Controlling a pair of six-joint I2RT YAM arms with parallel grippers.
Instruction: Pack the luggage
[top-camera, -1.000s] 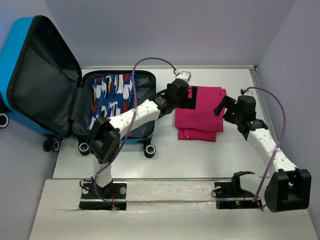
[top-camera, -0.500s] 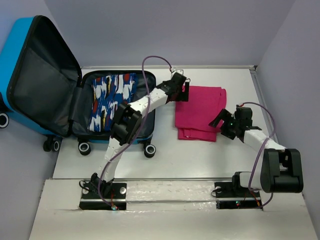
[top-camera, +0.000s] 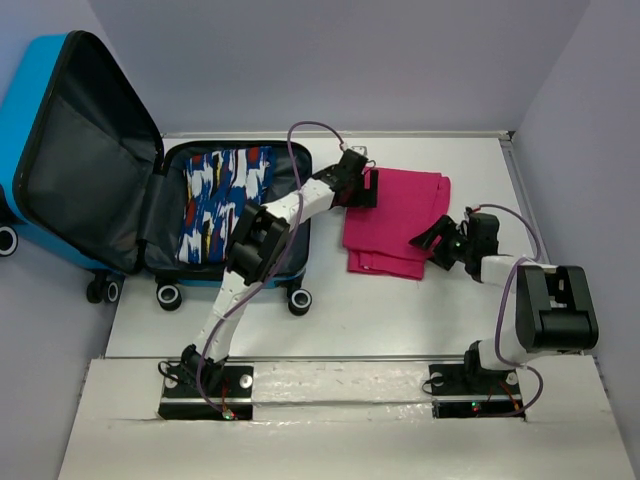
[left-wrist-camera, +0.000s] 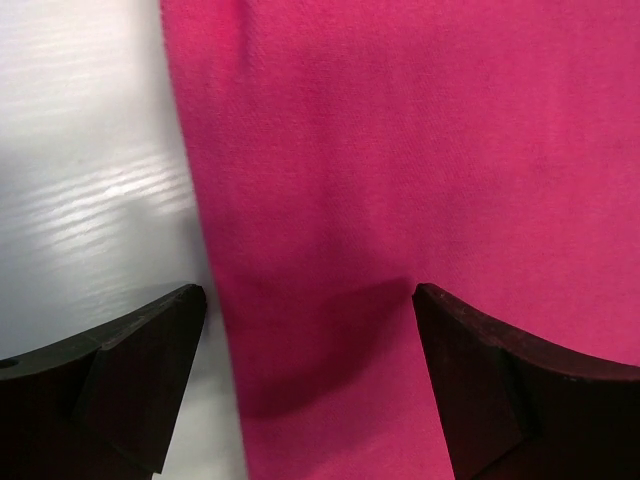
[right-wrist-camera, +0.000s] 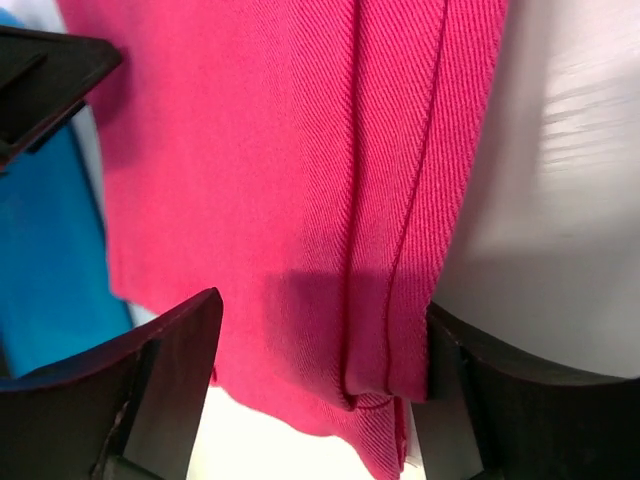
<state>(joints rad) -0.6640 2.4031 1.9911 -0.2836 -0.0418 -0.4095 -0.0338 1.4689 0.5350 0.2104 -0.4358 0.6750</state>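
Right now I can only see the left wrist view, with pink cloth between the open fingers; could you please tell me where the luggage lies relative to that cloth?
Observer: The luggage lies wide open directly left of the pink cloth, in the top view.
Operator: Thank you. Is anything packed in it?
Observer: Yes, a folded patterned garment in blue, white and red lies in its lower half.
Operator: And where is the other arm, please?
Observer: The right end effector is open at the cloth's near right corner, and its fingers straddle the folded edge.
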